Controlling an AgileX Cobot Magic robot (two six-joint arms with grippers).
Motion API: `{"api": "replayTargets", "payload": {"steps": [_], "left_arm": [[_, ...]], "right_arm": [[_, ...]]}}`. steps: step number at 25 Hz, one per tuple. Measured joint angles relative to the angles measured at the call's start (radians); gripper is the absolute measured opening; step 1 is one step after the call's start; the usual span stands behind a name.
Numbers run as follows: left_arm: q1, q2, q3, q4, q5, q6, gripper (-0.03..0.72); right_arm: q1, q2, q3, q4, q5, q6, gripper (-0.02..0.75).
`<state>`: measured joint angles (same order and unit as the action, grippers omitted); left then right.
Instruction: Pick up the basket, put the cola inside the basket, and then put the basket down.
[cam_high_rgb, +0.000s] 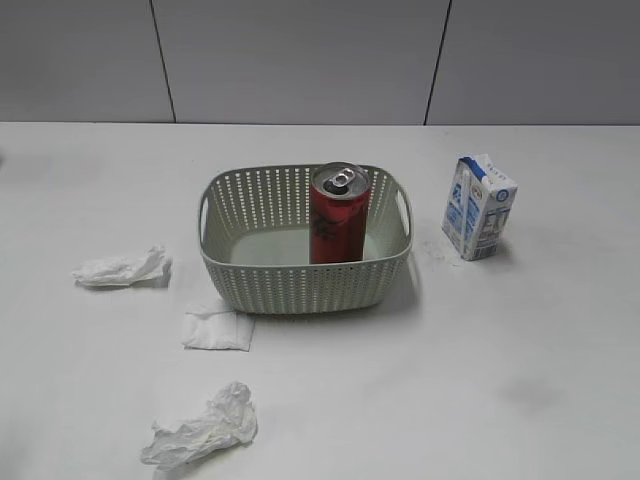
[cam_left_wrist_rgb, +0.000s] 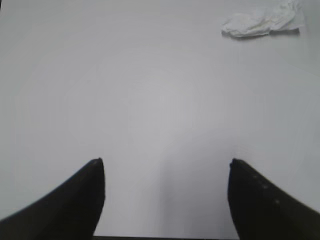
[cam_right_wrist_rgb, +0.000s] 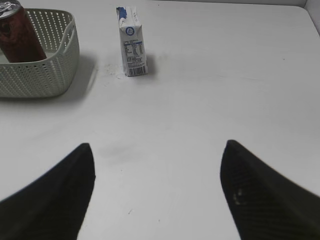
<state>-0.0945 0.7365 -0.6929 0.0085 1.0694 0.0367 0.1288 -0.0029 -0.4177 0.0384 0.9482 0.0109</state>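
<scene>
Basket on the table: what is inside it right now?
The basket holds one upright cola on its pale floor. The near wall hides the can's base and the floor's front strip.

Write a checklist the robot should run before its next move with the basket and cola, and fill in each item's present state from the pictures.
1. Cola inside the basket, upright: ok.
2. Basket resting flat on the table, not held: ok.
3. Left tool open, holding nothing, over bare table: ok.
4. Right tool open, holding nothing, short of the basket: ok.
5. Carton standing apart from the basket, to its right: ok.
6. Folded tissue at the basket's front left corner, touching it or not: cannot tell.
</scene>
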Motion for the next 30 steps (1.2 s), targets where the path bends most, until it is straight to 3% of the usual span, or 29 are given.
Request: {"api": "replayTargets", "payload": {"steps": [6,17,30], "left_arm": [[0.0,-0.272,0.167,-0.024,0.0,-0.014,0.578],[0.0,-0.671,0.183,-0.033,-0.02,-0.02,0.578],[0.0,-0.741,0.183,-0.037,-0.019,-0.02,0.578]], "right_arm": [[0.0,0.0,0.0,0.0,-0.001,0.0,0.591],[0.0,0.0,0.0,0.0,-0.001,0.0,0.592],[0.0,0.0,0.0,-0.001,-0.001,0.0,0.591]]}}
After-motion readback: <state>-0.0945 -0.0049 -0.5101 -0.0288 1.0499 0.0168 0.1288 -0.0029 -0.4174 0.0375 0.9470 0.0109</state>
